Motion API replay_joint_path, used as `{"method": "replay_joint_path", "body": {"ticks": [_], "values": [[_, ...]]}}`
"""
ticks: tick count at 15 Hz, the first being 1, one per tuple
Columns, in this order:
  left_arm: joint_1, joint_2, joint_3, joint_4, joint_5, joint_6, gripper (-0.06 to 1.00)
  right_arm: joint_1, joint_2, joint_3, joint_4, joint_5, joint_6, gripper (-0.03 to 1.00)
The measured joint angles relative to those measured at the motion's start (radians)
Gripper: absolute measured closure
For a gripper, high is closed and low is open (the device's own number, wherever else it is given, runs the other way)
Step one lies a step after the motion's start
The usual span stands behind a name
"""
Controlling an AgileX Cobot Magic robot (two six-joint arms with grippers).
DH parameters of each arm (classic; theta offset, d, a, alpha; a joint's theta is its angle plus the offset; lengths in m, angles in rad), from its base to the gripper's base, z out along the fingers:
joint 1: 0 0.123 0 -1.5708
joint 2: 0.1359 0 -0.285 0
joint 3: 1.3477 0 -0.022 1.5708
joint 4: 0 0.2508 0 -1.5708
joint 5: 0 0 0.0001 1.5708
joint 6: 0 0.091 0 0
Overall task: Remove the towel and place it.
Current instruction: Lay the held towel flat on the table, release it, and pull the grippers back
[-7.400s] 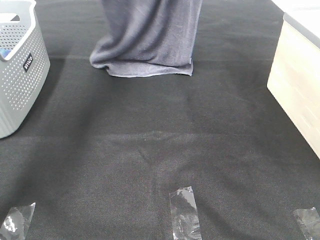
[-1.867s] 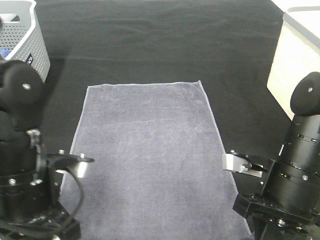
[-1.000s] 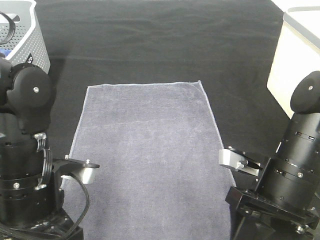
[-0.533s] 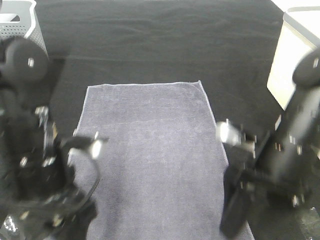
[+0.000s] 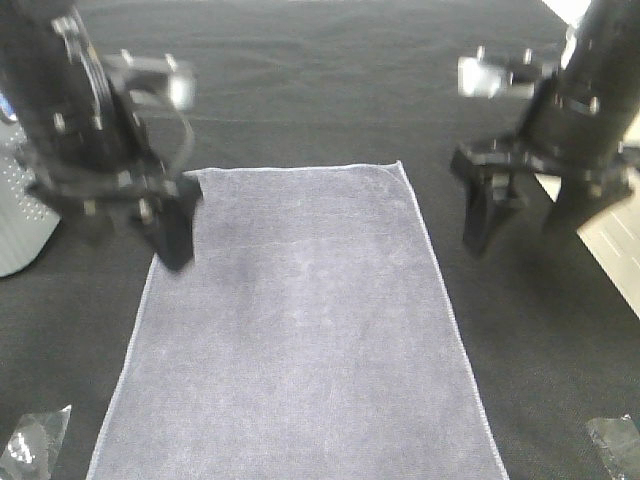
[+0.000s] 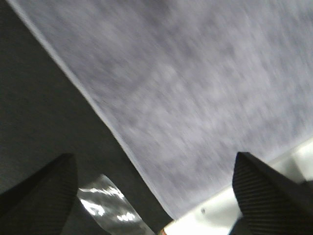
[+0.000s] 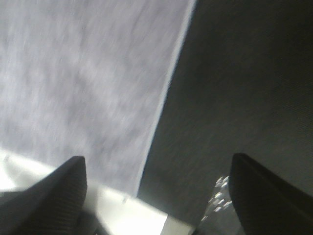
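The black counter [image 5: 330, 90] fills the frame. The towel [image 5: 300, 330] lies flat on it, spread from the centre to the bottom edge. The left tool [image 5: 135, 228] hangs over the towel's upper left corner, the right tool [image 5: 525, 215] just off its upper right corner. Both gape wide and hold nothing. Tape [image 5: 35, 440] sits at lower left.

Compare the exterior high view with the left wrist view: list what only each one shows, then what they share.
Only exterior high: the right pincer, open and empty; the grey basket; the wooden box.
Only left wrist: a pale strip beyond a corner of the towel.
Both: the towel lying flat on the black mat, the open left pincer, and a scrap of clear tape.
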Motion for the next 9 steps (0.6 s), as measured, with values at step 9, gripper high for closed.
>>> {"method": "replay_joint_path", "body": {"ticks": [9], "values": [[0.148, 0.082, -0.136, 0.044, -0.098, -0.004, 0.13, 0.0, 0.05, -0.254, -0.024, -0.005, 0.048, 0.18]]}}
